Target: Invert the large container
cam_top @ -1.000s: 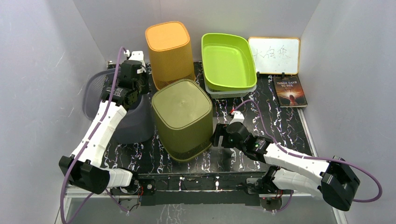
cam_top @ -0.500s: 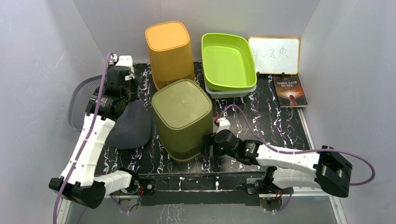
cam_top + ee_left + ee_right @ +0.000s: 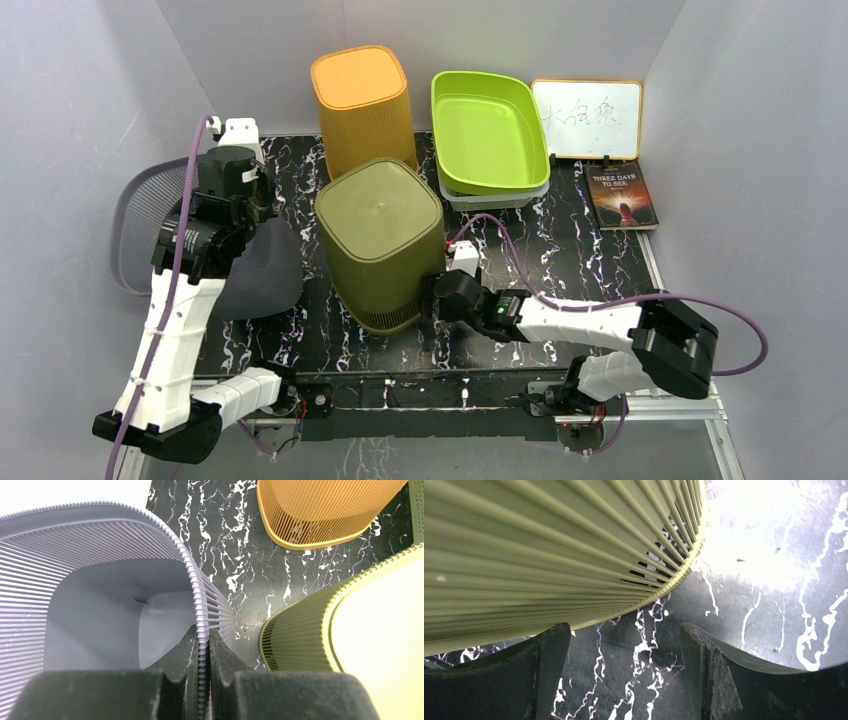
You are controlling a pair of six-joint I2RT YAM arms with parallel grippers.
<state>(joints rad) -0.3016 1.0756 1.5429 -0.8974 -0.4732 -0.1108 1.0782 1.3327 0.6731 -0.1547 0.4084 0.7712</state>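
- The grey container (image 3: 262, 285) is seen tipped on its side at the left edge of the desk (image 3: 580, 260), with its mouth turned to the left and its slatted rim hanging out past the desk edge.
- Compared with half a second earlier, the grey container has been carried further left, and a wider gap is left between it and the olive container (image 3: 380, 225).
- The left gripper (image 3: 258, 198) is clenched on the grey container's rim; in the left wrist view the rim (image 3: 201, 605) is pinched between the two fingers, one inside the wall and one outside.
- The left arm is found higher and further left than in the earlier frame.
- The right gripper (image 3: 428, 315) is held released, its jaws spread apart just beside the lower right edge of the olive container; nothing is gripped between them in the right wrist view (image 3: 624, 642).
- The right arm has been stretched further left along the near side of the desk than before.
- The olive container stands upside down and has been shifted slightly to the left.
- The orange container (image 3: 362, 100), the green tub (image 3: 490, 130), the whiteboard (image 3: 587, 118) and the book (image 3: 621, 195) are left unmoved at the back.
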